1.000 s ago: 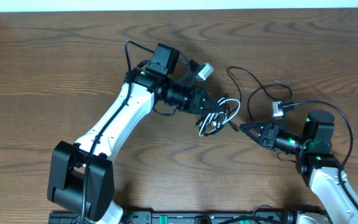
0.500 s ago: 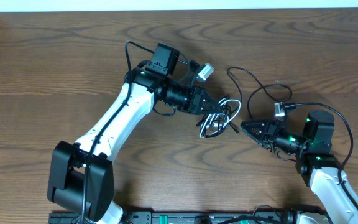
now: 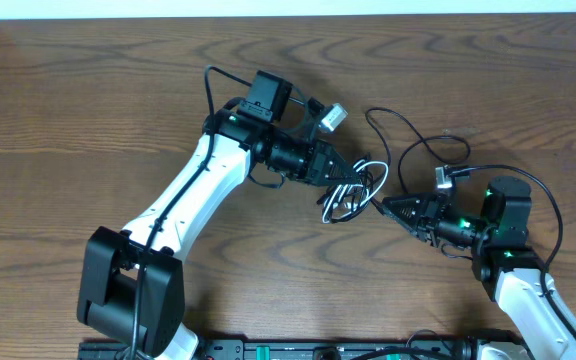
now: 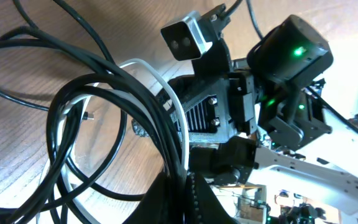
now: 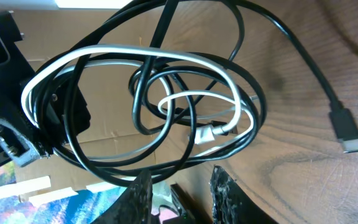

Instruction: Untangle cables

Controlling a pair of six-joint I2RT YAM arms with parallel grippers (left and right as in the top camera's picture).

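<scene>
wooden table (image 3: 88, 100), left gripper (image 3: 352, 179) pinching tangled cables (image 3: 346, 200), right gripper (image 3: 387, 206) parted beside

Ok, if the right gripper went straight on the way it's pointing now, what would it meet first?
The cable bundle that the left gripper holds: its black and white loops sit straight ahead of the right gripper, whose fingers stand open. Depth is unclear, so I can't say which loop comes first.

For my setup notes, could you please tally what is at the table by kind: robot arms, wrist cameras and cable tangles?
Robot arms: 2, the left arm and the right arm
Wrist cameras: 2, the left wrist camera and the right wrist camera
Cable tangles: 1, the cable tangle of black and white cords
Total: 5
</scene>
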